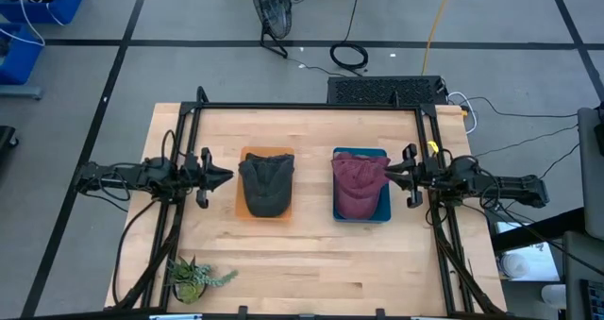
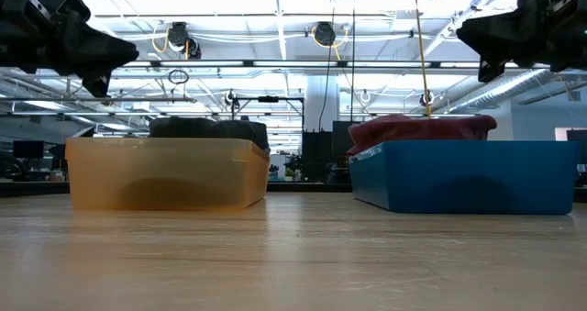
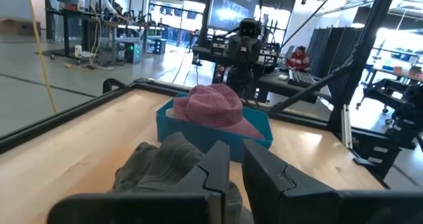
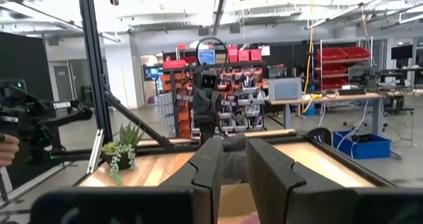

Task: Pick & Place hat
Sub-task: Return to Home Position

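Observation:
A dark grey hat [image 1: 267, 183] lies in an orange bin [image 1: 268, 153] left of the table's centre. A maroon hat [image 1: 359, 180] lies in a blue bin [image 1: 360, 218] to its right, heaped above the rim [image 2: 422, 126]. My left gripper [image 1: 226, 176] hangs level just left of the orange bin, shut and empty, pointing at the grey hat [image 3: 162, 161]. My right gripper [image 1: 385, 176] hangs just right of the blue bin, shut and empty, pointing toward the table's left edge. Both grippers [image 2: 119, 49] [image 2: 472, 31] stand above bin height.
A black frame [image 1: 311, 106] runs along the table's far edge and down both sides by the arms. A small potted plant [image 1: 193, 277] stands at the near left corner. Bare wood [image 1: 311, 263] lies in front of the bins. A black box [image 1: 387, 89] sits beyond the far edge.

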Robot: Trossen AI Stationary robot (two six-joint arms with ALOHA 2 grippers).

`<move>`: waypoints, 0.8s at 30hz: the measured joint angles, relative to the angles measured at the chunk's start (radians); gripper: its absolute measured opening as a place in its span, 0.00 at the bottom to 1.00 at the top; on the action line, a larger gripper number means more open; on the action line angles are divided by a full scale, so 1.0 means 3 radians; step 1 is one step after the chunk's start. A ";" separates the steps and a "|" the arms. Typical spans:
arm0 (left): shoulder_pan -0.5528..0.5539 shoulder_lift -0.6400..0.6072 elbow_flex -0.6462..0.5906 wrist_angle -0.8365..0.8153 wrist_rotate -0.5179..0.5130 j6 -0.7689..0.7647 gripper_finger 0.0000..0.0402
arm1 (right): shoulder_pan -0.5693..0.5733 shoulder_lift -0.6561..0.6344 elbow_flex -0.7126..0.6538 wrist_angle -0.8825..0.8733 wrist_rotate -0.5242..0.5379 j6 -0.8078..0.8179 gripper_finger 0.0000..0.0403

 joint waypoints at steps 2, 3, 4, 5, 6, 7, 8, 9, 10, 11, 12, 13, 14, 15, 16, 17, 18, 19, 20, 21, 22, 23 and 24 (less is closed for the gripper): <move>0.0000 0.0000 0.0000 0.0027 -0.0013 -0.0005 0.12 | 0.0000 -0.0005 0.0000 -0.0061 0.0007 0.0000 0.15; 0.0000 0.0000 0.0000 0.0040 -0.0023 -0.0007 0.12 | 0.0000 -0.0003 0.0000 -0.0082 0.0007 0.0000 0.15; 0.0000 0.0000 0.0000 0.0043 -0.0045 0.0005 0.12 | 0.0000 -0.0002 0.0000 -0.0095 0.0006 0.0000 0.15; 0.0000 0.0000 -0.0008 0.0044 -0.0080 0.0016 0.12 | 0.0000 -0.0002 0.0000 -0.0111 0.0006 0.0001 0.15; 0.0000 0.0000 -0.0022 0.0047 -0.0122 0.0014 0.12 | 0.0000 -0.0002 0.0000 -0.0127 0.0005 0.0007 0.15; 0.0000 0.0000 -0.0045 0.0058 -0.0166 0.0011 0.12 | 0.0000 0.0000 0.0000 -0.0135 0.0006 0.0024 0.15; 0.0000 0.0000 -0.0079 0.0082 -0.0184 -0.0004 0.12 | 0.0000 0.0001 0.0000 -0.0135 0.0006 0.0027 0.15; 0.0000 0.0001 -0.0110 0.0156 -0.0189 -0.0017 0.12 | 0.0000 -0.0001 0.0000 -0.0131 0.0006 0.0025 0.15; 0.0000 0.0000 -0.0137 0.0219 -0.0190 -0.0036 0.12 | 0.0000 -0.0002 0.0000 -0.0129 0.0006 0.0020 0.15; 0.0000 -0.0001 -0.0139 0.0231 -0.0190 -0.0050 0.12 | 0.0000 -0.0001 0.0000 -0.0130 0.0006 0.0019 0.15; 0.0000 0.0001 -0.0139 0.0235 -0.0183 -0.0052 0.12 | 0.0000 -0.0001 0.0000 -0.0130 0.0006 0.0018 0.15; 0.0000 0.0001 -0.0139 0.0243 -0.0167 -0.0049 0.12 | 0.0000 -0.0001 0.0000 -0.0130 0.0006 0.0017 0.15; 0.0000 0.0000 -0.0141 0.0251 -0.0141 -0.0042 0.12 | 0.0000 -0.0001 0.0000 -0.0130 0.0006 0.0017 0.15; 0.0000 0.0000 -0.0143 0.0259 -0.0105 -0.0028 0.12 | 0.0000 -0.0001 0.0000 -0.0130 0.0006 0.0017 0.15; 0.0000 0.0000 -0.0145 0.0270 -0.0063 -0.0011 0.12 | 0.0000 -0.0001 0.0000 -0.0130 0.0006 0.0022 0.15; 0.0000 0.0000 -0.0146 0.0291 -0.0016 -0.0002 0.12 | 0.0000 -0.0001 0.0000 -0.0130 0.0006 0.0024 0.15; 0.0000 0.0001 -0.0146 0.0311 0.0016 0.0024 0.12 | 0.0000 -0.0001 0.0000 -0.0130 0.0006 0.0024 0.15; 0.0000 0.0001 -0.0146 0.0318 0.0029 0.0056 0.12 | 0.0000 -0.0001 0.0000 -0.0130 0.0006 0.0024 0.15; 0.0000 0.0001 -0.0146 0.0315 0.0030 0.0089 0.12 | 0.0000 -0.0001 0.0000 -0.0130 0.0006 0.0024 0.15; 0.0000 0.0001 -0.0146 0.0311 0.0032 0.0132 0.12 | 0.0000 -0.0001 0.0000 -0.0130 0.0006 0.0024 0.15; 0.0000 0.0001 -0.0146 0.0313 0.0032 0.0170 0.12 | 0.0000 -0.0001 0.0000 -0.0130 0.0006 0.0024 0.15; 0.0000 0.0001 -0.0146 0.0315 0.0033 0.0191 0.12 | 0.0000 -0.0001 0.0000 -0.0130 0.0006 0.0024 0.15; 0.0000 0.0001 -0.0146 0.0314 0.0037 0.0210 0.12 | 0.0000 -0.0001 0.0000 -0.0130 0.0006 0.0024 0.15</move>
